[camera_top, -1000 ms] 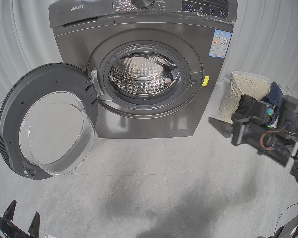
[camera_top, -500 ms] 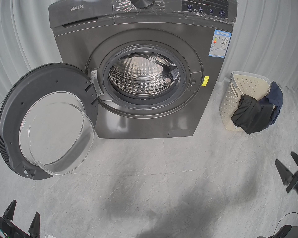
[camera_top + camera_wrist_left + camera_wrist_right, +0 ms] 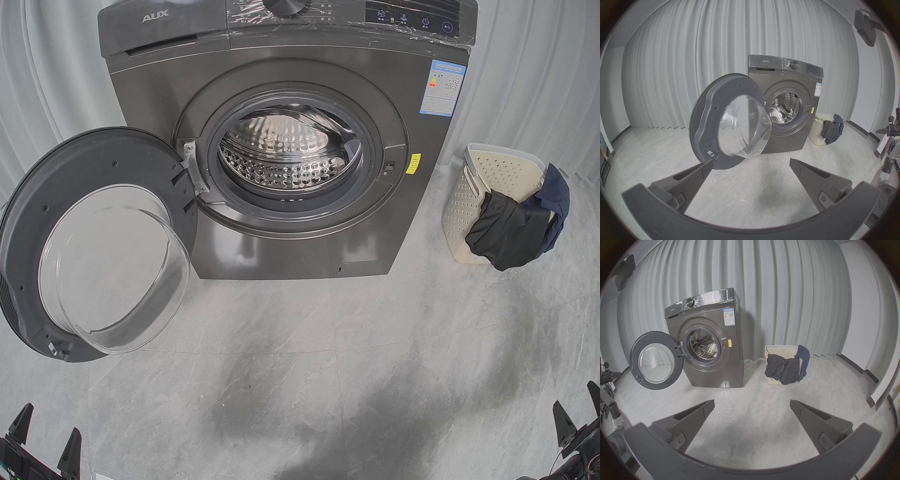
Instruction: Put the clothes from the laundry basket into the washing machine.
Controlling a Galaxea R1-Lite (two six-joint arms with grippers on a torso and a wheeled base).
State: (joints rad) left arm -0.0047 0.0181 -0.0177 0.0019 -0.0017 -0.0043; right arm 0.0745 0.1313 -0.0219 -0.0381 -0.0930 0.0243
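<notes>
the right end effector (image 3: 575,405) pulls back from the basket (image 3: 500,170). a second ago it hangs just in front of the basket's near side, with its arm across the clothes (image 3: 507,232). half a second ago it is already low by the right edge of the head view. now it sits lower again, in the bottom right corner over the floor (image 3: 350,350), well apart from the basket. the dark clothes draped over the basket's edge show in full.
</notes>
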